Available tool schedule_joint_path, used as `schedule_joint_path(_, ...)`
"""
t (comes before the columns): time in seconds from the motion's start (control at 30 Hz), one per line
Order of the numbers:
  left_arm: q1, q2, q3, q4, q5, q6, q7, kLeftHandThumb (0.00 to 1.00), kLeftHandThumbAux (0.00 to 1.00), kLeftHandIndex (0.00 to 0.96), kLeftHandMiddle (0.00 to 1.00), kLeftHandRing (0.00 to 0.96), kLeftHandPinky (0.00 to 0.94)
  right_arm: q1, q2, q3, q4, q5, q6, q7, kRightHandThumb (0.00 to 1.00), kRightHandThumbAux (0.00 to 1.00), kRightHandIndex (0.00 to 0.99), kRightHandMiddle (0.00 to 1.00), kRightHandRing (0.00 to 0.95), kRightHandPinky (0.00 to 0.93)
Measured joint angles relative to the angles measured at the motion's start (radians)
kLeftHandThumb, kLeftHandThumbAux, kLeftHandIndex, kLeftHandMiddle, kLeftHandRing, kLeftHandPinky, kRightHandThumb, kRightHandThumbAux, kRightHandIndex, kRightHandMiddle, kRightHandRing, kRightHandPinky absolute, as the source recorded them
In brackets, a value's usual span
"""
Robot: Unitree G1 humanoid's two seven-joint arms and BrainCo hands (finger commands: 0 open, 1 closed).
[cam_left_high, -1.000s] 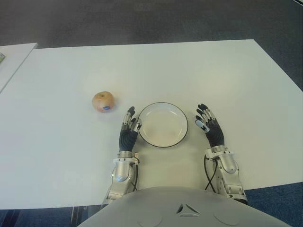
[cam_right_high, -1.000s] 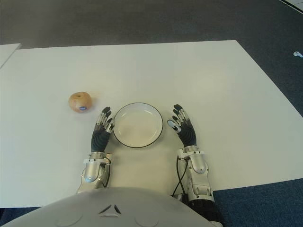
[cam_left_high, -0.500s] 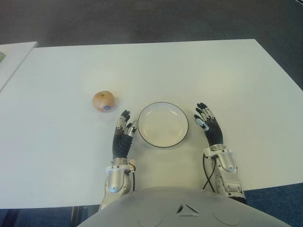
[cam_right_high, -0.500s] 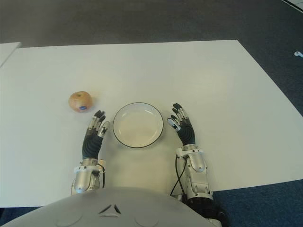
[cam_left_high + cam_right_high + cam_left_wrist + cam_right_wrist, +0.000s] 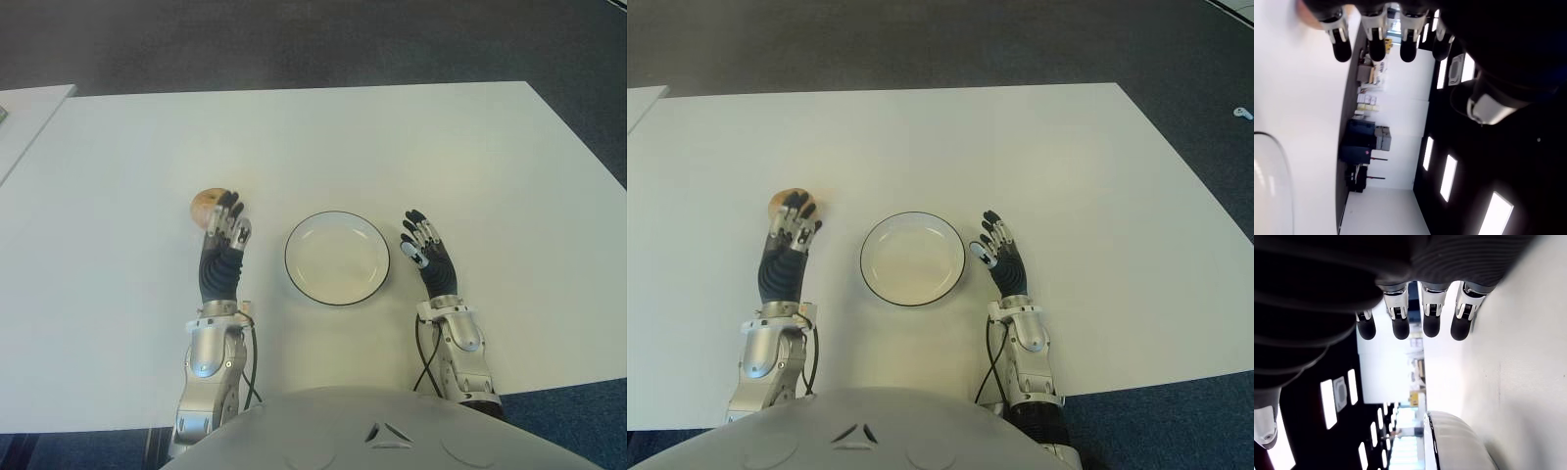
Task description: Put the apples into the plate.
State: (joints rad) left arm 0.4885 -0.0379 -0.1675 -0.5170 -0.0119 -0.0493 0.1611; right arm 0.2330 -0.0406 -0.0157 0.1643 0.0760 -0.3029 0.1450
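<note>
We see one apple on the white surface, at about 10 o'clock from the plate and clearly apart from it. It is partly covered by the left robot hand, whose fingertips reach over the apple's near right side; we cannot tell whether they touch it. The fingers are extended and spread, not wrapped around the fruit, so this robot hand is released and holds nothing. In the left wrist view we only get a blurred orange patch of the apple next to the straight fingertips.

The plate is white with a dark rim and has nothing in it; it sits well back from the surface's front edge, between the two hands. The left forearm runs back toward 6 o'clock, to the robot's torso.

The right robot hand shows at 3 o'clock of the plate, just beside its rim, not touching it. Its fingers are straight and relaxed, grasping nothing; the right wrist view shows them extended with the plate's rim nearby.

A second white surface shows at the far left edge. Dark carpet floor lies beyond.
</note>
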Motion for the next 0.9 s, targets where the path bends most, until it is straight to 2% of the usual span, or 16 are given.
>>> schedule_joint_path(0.23, -0.035, -0.004, -0.008, -0.034, 0.168, 0.065, 0.040, 0.059, 0.495, 0.038, 0.004, 0.000, 0.000, -0.013, 0.006, 0.008, 0.013, -0.010, -0.001, -0.012, 0.083, 0.507, 0.000, 0.000, 0.000, 0.000)
schedule_joint_path(0.37, -0.051, -0.003, -0.004, -0.033, 0.199, 0.090, 0.040, 0.053, 0.487, 0.029, 0.000, 0.000, 0.000, -0.017, 0.007, 0.010, 0.027, -0.013, -0.013, -0.015, 0.079, 0.499, 0.000, 0.000, 0.000, 0.000)
schedule_joint_path(0.57, -0.095, 0.011, 0.012, -0.029, 0.214, 0.091, 0.037, 0.054, 0.488, 0.023, 0.000, 0.000, 0.000, -0.029, 0.009, 0.010, 0.043, -0.013, -0.023, -0.018, 0.075, 0.508, 0.000, 0.000, 0.000, 0.000)
schedule_joint_path(0.7, -0.149, 0.039, 0.026, -0.029, 0.250, 0.121, 0.017, 0.062, 0.460, 0.013, 0.000, 0.000, 0.000, -0.043, 0.009, 0.009, 0.060, -0.013, -0.033, -0.018, 0.073, 0.514, 0.000, 0.000, 0.000, 0.000)
schedule_joint_path(0.9, -0.248, 0.132, 0.027, -0.040, 0.440, 0.188, -0.020, 0.076, 0.390, 0.004, 0.000, 0.000, 0.008, -0.059, 0.008, 0.008, 0.075, -0.014, -0.036, -0.022, 0.069, 0.520, 0.000, 0.000, 0.000, 0.000)
